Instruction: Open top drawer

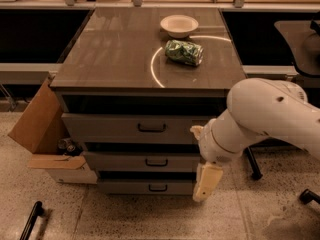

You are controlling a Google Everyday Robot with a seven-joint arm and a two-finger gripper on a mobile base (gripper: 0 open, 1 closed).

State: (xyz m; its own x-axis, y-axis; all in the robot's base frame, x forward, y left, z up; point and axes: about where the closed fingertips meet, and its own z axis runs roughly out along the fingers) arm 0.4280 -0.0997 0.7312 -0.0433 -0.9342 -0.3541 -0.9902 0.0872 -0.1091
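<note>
Where the brown cardboard box [35, 124] leans at left, the wide grey top drawer [110, 129] sits directly under the dark tabletop [110, 49], its dark bar handle [151, 128] untouched. The cream tool [206, 181] hangs pointing down by the narrower grey lower drawers' [125, 162] right end; it is open.

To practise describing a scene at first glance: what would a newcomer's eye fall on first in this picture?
The big white robot arm fills the lower right, its gripper hanging in front of the lower drawers, below the top drawer. On the cabinet top lie a crumpled green packet and, behind it, a white bowl.
</note>
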